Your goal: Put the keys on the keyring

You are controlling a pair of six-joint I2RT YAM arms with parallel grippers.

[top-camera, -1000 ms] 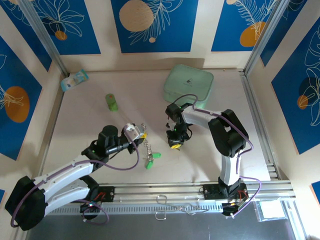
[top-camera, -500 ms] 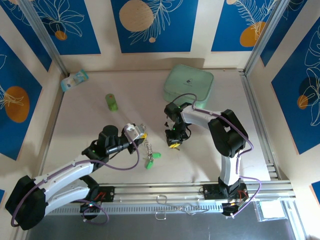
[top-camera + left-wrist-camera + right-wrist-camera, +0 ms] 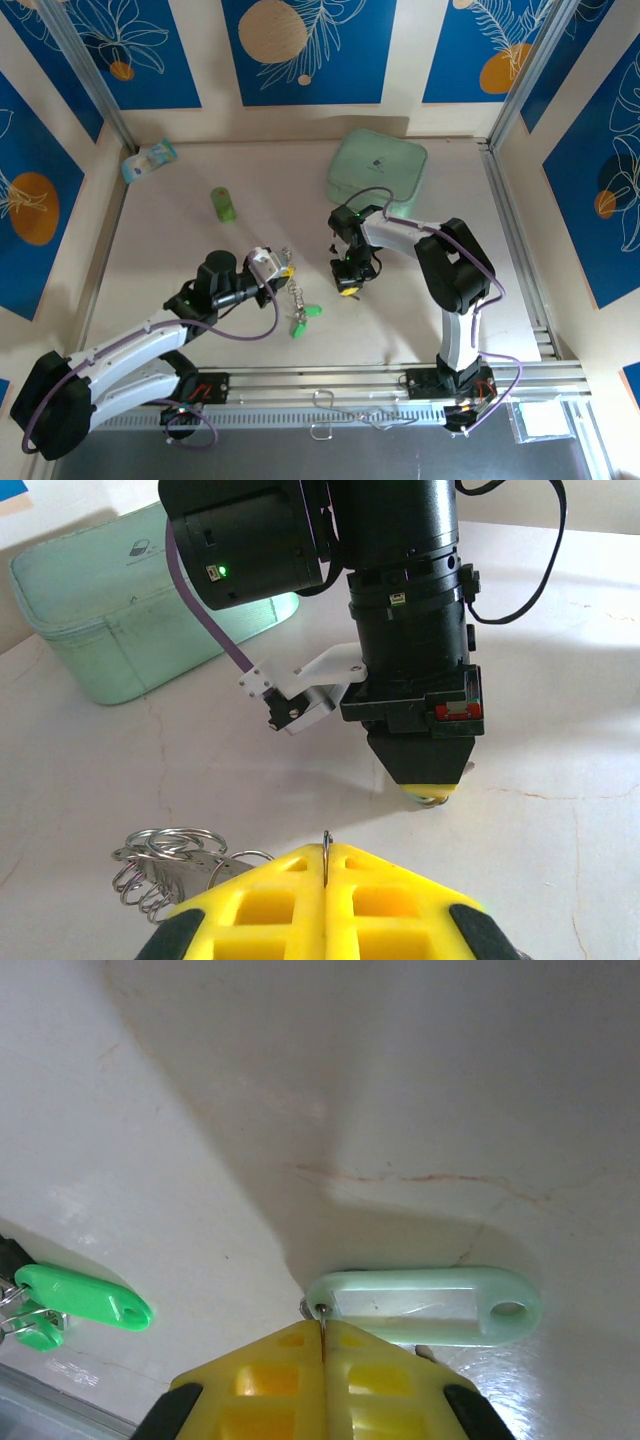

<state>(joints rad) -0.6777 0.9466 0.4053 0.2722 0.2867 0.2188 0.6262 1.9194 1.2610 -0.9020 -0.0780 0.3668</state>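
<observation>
— Big picture first: the table (image 3: 160, 245) and the mint-green case (image 3: 375, 168) looked the same as a second earlier. Nothing had shifted.
— And the arms?
— The right gripper (image 3: 349, 288) pointed straight down just in front of the case, barely off its earlier spot. The change was in its jaws. They stood partly apart a second before, and now they were pinched tight on the wire loop at the end of a pale mint key (image 3: 425, 1305) that lay flat on the table.
— The left one?
— The left gripper (image 3: 284, 268) held its place, in front of the case and off to its left. Its fingers were clamped on the thin wire of the keyring (image 3: 296, 297), as before.
— Where did the ring go from there?
— It trailed from those fingers away from the case and ended at two bright green keys (image 3: 303, 318), which had not moved.
</observation>
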